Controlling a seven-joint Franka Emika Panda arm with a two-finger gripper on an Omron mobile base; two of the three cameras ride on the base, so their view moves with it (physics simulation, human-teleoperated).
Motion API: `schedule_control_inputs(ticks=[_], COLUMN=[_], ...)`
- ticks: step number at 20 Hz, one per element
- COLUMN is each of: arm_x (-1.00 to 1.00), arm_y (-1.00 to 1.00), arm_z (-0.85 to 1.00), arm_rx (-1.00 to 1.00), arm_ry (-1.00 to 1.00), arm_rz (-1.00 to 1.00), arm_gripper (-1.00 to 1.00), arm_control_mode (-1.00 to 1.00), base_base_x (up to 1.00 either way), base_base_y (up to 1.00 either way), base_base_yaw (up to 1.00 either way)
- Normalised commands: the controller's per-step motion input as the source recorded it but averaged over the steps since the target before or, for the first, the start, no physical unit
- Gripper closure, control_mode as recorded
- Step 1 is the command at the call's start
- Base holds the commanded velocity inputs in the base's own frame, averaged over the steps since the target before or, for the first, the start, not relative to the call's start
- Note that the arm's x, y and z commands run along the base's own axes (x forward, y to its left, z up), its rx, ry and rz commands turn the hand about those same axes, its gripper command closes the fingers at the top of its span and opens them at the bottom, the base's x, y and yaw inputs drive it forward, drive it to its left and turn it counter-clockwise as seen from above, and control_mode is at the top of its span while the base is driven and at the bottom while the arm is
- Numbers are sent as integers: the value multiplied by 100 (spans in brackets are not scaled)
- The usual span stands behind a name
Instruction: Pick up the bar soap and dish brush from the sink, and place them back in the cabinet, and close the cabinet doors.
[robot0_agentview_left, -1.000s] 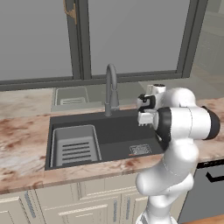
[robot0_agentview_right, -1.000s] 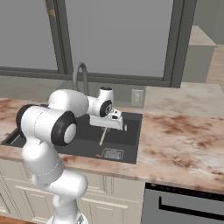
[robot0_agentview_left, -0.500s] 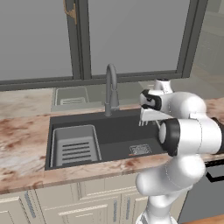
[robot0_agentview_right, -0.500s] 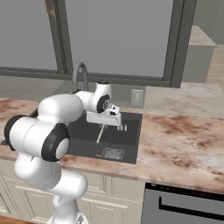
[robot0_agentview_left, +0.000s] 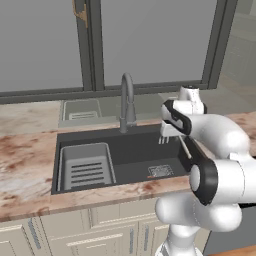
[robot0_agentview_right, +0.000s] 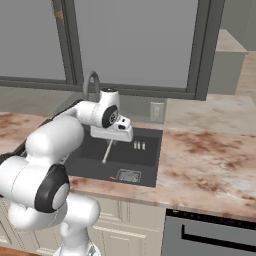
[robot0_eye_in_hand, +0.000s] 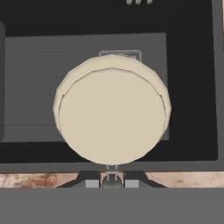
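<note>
Gripper (robot0_eye_in_hand: 112, 183): clamped on the thin handle of the dish brush, the two dark fingertips pressed in from either side; held above the right part of the sink.
Dish brush (robot0_eye_in_hand: 112, 114): slants down and toward the front from the gripper, its round cream handle end facing the hand camera (in the hand view this end hides most of what lies beneath it); in the right base view its pale handle (robot0_agentview_right: 106, 151) slants down from the hand, clear of the basin floor.
Sink (robot0_agentview_left: 145, 150): dark grey basin directly below the gripper; its square drain (robot0_agentview_left: 160, 171) lies under the brush, partly covered by it in the hand view.
Rack insert (robot0_agentview_left: 85, 167): pale grey, slotted, in the basin's left part, well apart from the gripper.
Faucet (robot0_agentview_left: 127, 102): tall curved grey neck behind the basin, to the gripper's left in the left base view.
Bar soap: a thin reddish sliver (robot0_agentview_right: 114, 177) on the basin floor just beside the drain, below the gripper; too small to be sure.
Counter (robot0_agentview_right: 200, 160): mottled brown stone, around the sink on both sides.
Cabinet doors: those under the sink are closed.
</note>
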Motion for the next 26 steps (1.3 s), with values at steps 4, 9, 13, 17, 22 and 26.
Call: schedule_control_inputs(ticks=[4,9,13,17,22,26], arm_x=[-20,-18,-17,-14,-9,-14], arm_y=[28,18,7,5,17,9], arm_z=[43,46,31,5,15,19], arm_rx=[0,0,0,0,-1,-1], arm_ry=[0,0,0,0,0,0], arm_rz=[0,0,-1,0,-2,-6], arm_gripper=[100,100,100,100,100,100], arm_control_mode=[-100,-100,-100,-100,-100,-100], base_base_x=[0,0,0,0,0,0], base_base_y=[0,0,0,0,0,0], base_base_yaw=[0,0,0,0,0,0])
